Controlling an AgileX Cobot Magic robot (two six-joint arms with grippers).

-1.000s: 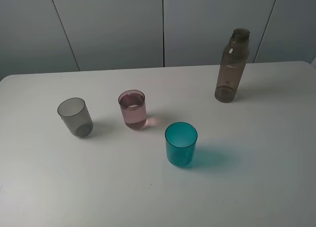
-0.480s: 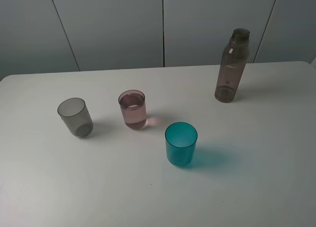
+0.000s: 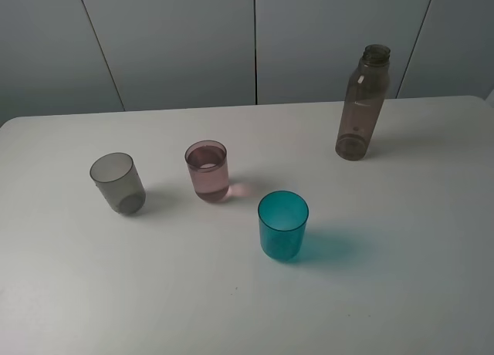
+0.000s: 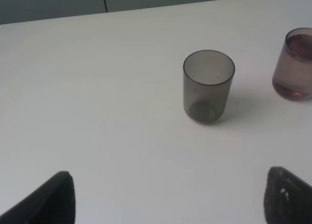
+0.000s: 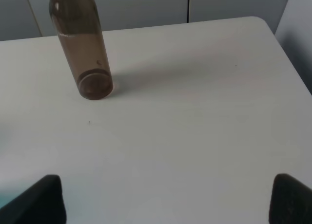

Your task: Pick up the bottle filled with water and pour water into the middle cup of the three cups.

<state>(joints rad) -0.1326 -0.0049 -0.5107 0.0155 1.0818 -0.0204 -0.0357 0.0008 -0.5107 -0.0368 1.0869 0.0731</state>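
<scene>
Backing the white worktop (image 3: pixel 401 293) are grey wall panels (image 3: pixel 177 38); the bottle (image 3: pixel 363 104) stands upright far right, the middle cup (image 3: pixel 207 171) holds liquid, left hand (image 4: pixel 165 197) and right hand (image 5: pixel 168 197) both gaping, empty.

Bottle and three cups, all standing upright on the counter

The bottle (image 3: pixel 362 104) is tall, smoky-brown and see-through with no cap, sitting far back on the right, well apart from the cups. The grey cup (image 3: pixel 117 183) is on the left, the pink cup (image 3: pixel 207 171) is in the middle with liquid in it, and the teal cup (image 3: pixel 282 225) is nearer the front, to the right.
</scene>
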